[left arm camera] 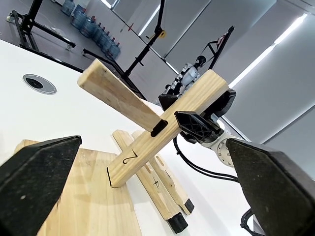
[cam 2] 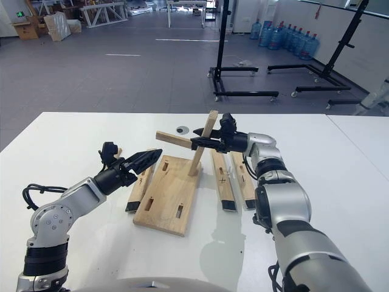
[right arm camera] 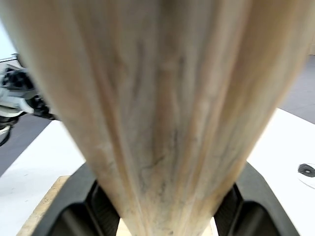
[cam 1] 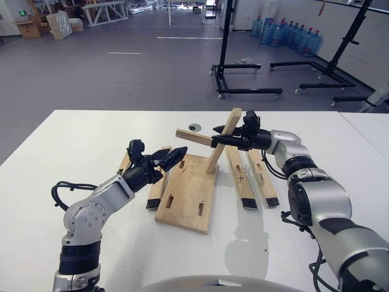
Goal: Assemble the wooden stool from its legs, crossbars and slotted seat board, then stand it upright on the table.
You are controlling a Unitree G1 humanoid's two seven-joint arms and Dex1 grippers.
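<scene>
The slotted seat board (cam 1: 188, 182) lies flat at the centre of the frame, well in from every edge of the white bench (cam 1: 73, 140). One leg (cam 1: 228, 125) stands tilted over the board's upper right part, its lower end at the board's surface, though I cannot tell if it sits in a slot. A crossbar (cam 1: 191, 136) juts from the leg toward the upper left. The right gripper (cam 1: 220, 137) comes in from the right and is clamped on this leg just above the crossbar joint. The left gripper (cam 1: 177, 158) hovers over the board's upper left corner with its fingers spread apart, holding nothing. Beneath it, another leg (cam 1: 157, 190) lies along the board's left edge. Right of the board, two more legs (cam 1: 241, 176) (cam 1: 262, 173) lie flat side by side. A round grommet (cam 1: 194, 127) sits near the bench's far edge.
</scene>
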